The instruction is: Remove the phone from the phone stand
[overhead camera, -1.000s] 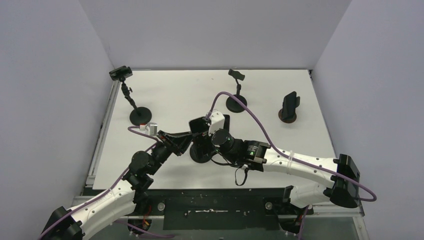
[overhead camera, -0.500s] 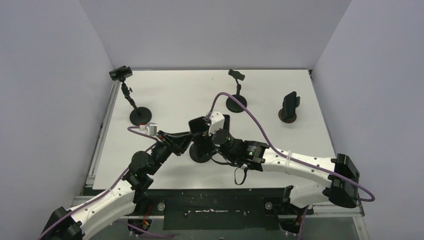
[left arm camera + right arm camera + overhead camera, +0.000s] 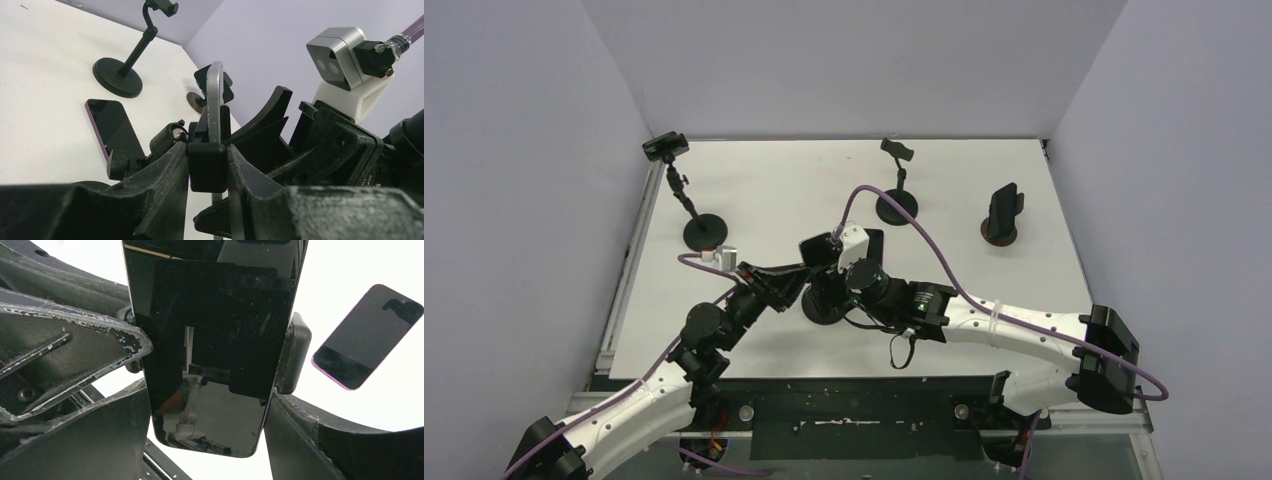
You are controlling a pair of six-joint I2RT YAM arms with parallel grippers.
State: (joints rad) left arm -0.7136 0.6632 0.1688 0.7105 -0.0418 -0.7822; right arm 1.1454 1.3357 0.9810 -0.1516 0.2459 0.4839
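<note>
Top external view shows the left arm reaching from the near left corner of the desk (image 3: 754, 180) toward its middle, with the elbow kept low. The left gripper (image 3: 207, 150) has not changed in the last second: its fingers stay pressed on both sides of the cradle of the phone stand (image 3: 822, 312) and hold it steady. The phone (image 3: 215, 95) is still in that cradle, standing upright on its edge, a little nearer to the near edge of the desk than to the far one. What has changed is on the right side. The right gripper (image 3: 210, 385) was wide open and its jaws have come closer together, so now one finger stands at each long edge of the phone. The pads already press on the phone. In my judgement the grasp is being made, and the lift out of the cradle comes after it. The right arm lies long and low from the near right corner, with its wrist turned toward the stand. A second phone (image 3: 367, 337) lies flat on the desk just beside.
</note>
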